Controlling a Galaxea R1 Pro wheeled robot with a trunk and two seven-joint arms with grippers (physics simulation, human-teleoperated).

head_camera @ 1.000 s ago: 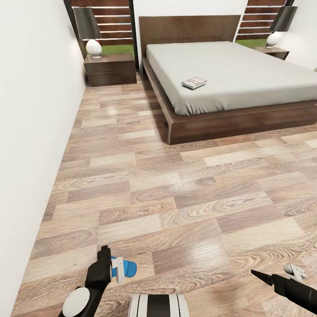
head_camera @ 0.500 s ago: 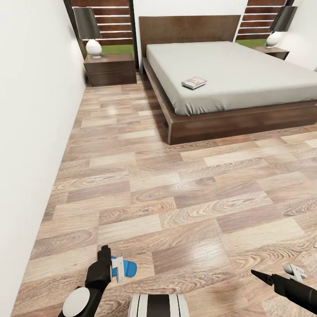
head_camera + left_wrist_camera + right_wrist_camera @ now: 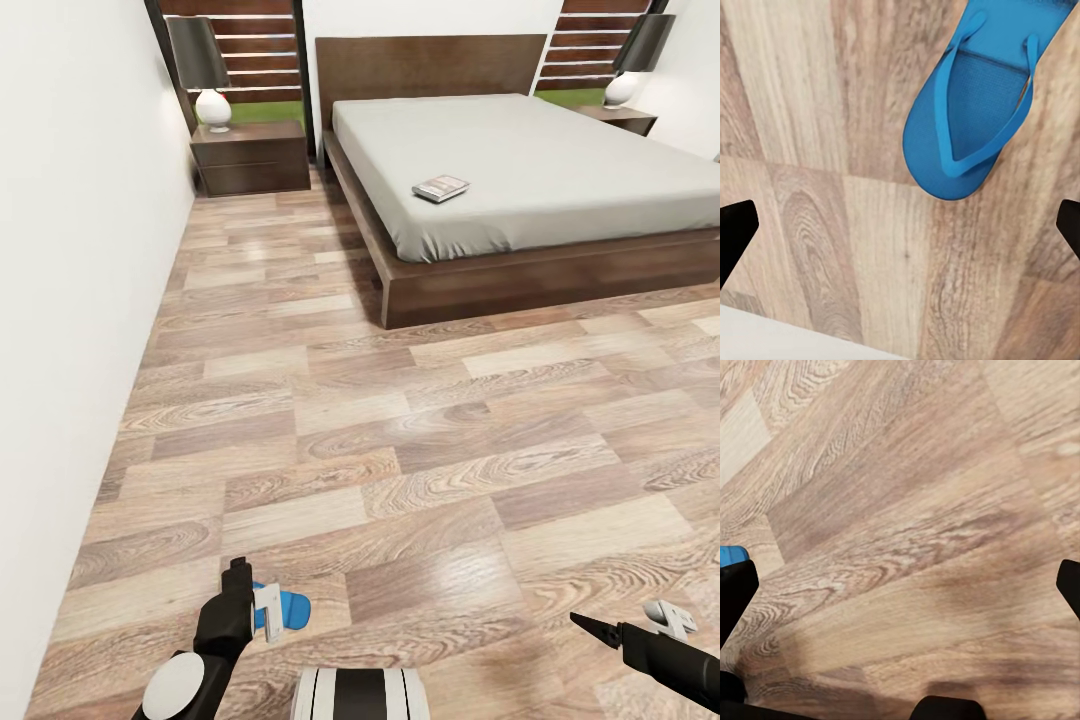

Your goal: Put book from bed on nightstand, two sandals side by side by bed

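Bright blue flat flip-flop sandal (image 3: 971,112) flat on near wood-plank floor (image 3: 400,450), just beyond left tool (image 3: 900,232), fingers apart. Best lowered straight, pinching the sole edge. Right tool (image 3: 900,592) apart too, empty.

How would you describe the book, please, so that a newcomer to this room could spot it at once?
Start at the large bed with the dark wood frame and grey mattress. On the mattress, near the corner closest to the left nightstand's side and the foot, lies the book. It is small, thin and flat with a pale, greyish printed cover, the one object on the plain grey surface.
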